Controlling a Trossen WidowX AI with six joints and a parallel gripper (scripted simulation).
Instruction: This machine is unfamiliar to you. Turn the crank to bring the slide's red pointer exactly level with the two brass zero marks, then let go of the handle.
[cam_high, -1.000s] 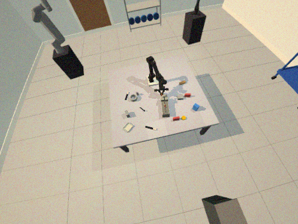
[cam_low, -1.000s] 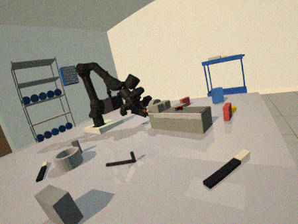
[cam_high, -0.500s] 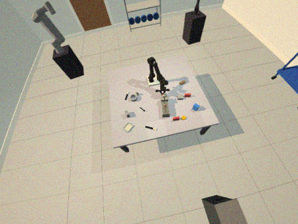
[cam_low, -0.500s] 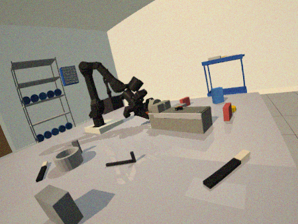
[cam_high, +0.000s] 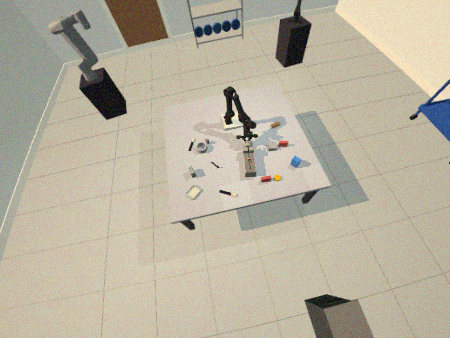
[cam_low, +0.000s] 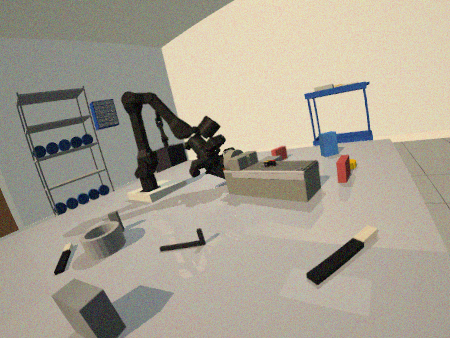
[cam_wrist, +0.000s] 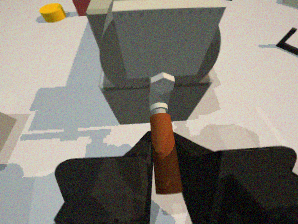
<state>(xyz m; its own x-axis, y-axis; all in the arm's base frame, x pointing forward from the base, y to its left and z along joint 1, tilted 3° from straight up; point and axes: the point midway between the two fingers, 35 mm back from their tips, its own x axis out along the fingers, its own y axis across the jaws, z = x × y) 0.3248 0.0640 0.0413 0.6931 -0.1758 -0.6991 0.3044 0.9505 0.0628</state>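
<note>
The grey machine is a long box with a rounded crank housing at the end nearest the arm. In the wrist view its crank arm shows end-on against the housing, with the orange-brown handle pointing toward the camera. My gripper is shut on the handle, one dark finger on each side. A tiny red mark, probably the pointer, shows on the machine's top in the top view. It is too small to judge against the brass marks, and the housing hides it in the wrist view.
Red blocks, a yellow disc and a blue block stand near the machine. A grey ring, a black angled piece and a black-and-cream bar lie on its other side.
</note>
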